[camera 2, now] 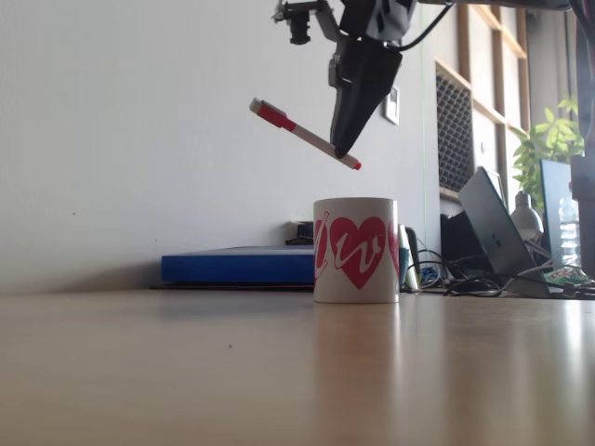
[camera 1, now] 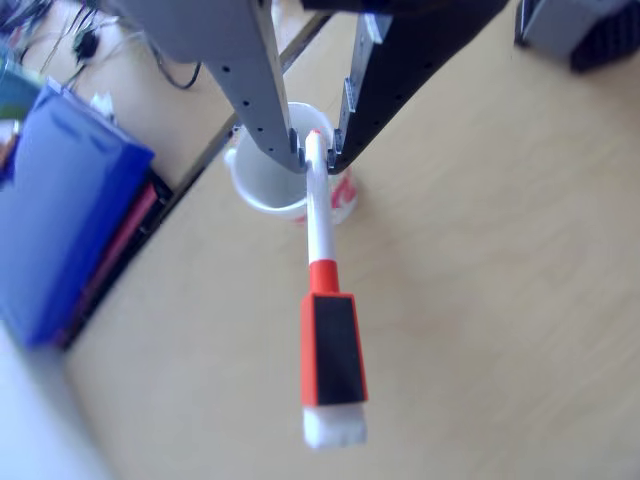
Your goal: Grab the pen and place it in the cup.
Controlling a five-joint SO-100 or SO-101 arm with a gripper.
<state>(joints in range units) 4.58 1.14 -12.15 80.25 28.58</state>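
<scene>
The wooden table (camera 2: 186, 372) stretches pale and bare in the fixed view, with a flat blue box (camera 2: 237, 267) lying at its far edge against the wall. The cup (camera 2: 356, 249) stands upright on the table, a white mug with large red hearts carrying white squiggles; in the other view its plain white inside (camera 1: 262, 180) shows beneath the arm. Directly above the mug, the gripper (camera 2: 342, 149) is closed on the pen (camera 2: 302, 134) near its orange tip. The pen hangs in the air, tilted, tip down toward the cup. It is a slim white marker (camera 1: 325, 290) with an orange band, a black block and a white end cap.
</scene>
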